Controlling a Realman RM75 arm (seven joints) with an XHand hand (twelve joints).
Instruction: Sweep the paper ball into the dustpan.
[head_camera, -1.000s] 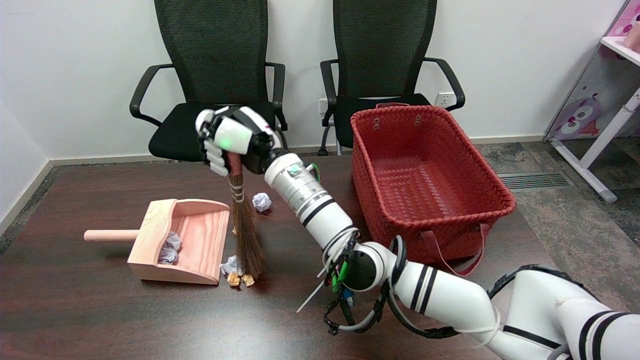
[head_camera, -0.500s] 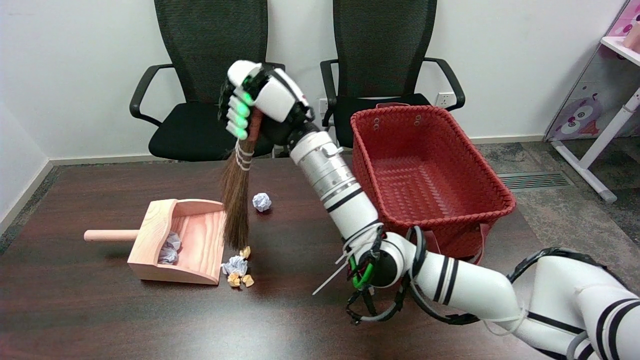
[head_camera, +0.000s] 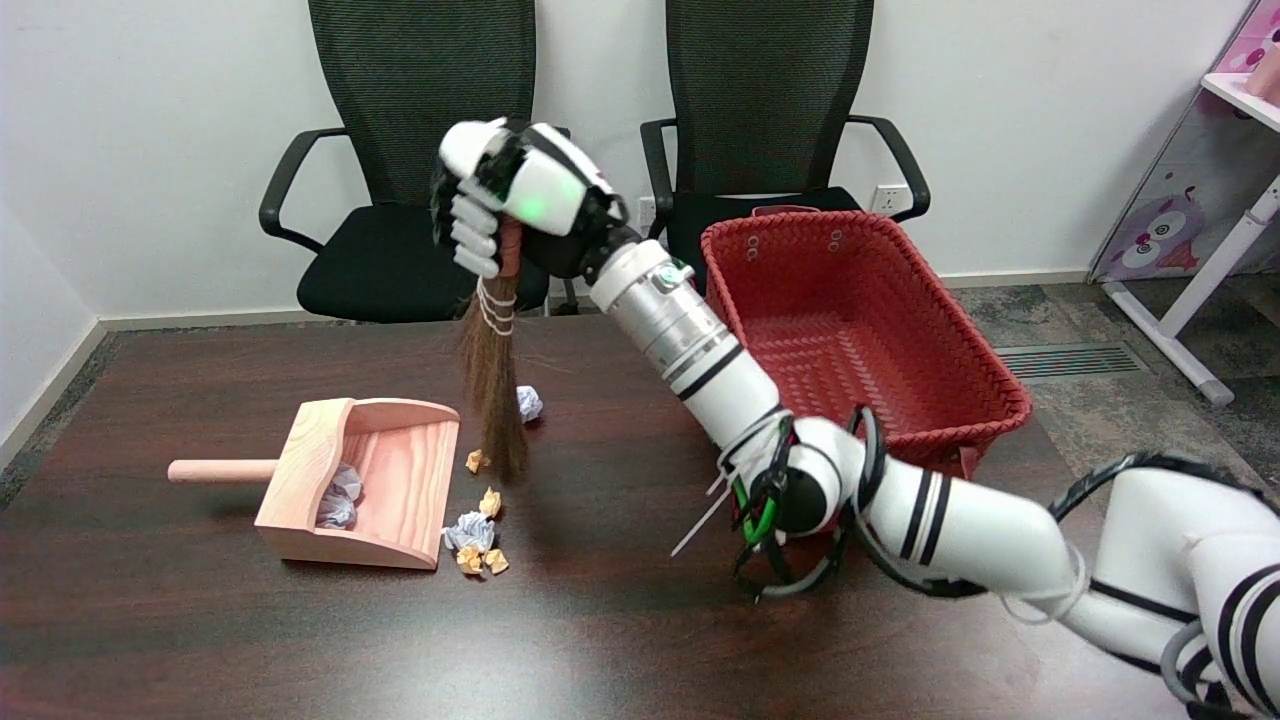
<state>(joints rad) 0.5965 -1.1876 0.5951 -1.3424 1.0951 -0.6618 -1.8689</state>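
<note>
My right hand (head_camera: 510, 200) is raised above the table's far middle and grips the handle of a small brown broom (head_camera: 495, 390). The broom hangs nearly upright, its bristle tips just right of the wooden dustpan (head_camera: 395, 480). A white paper ball (head_camera: 529, 403) lies behind the bristles, partly hidden by them. Another white paper ball (head_camera: 468, 530) sits at the dustpan's front right corner among small orange scraps (head_camera: 480, 560). More crumpled paper (head_camera: 338, 497) lies inside the dustpan near its back wall.
A red woven basket (head_camera: 960, 400) stands on the table's right side, close to my forearm. Two black office chairs (head_camera: 420, 150) stand behind the table. The dustpan's handle (head_camera: 220, 470) points left.
My hand first lifted the broom up and to the right, away from the scraps by the dustpan. Now the bristles have swung right, in front of the far paper ball.
</note>
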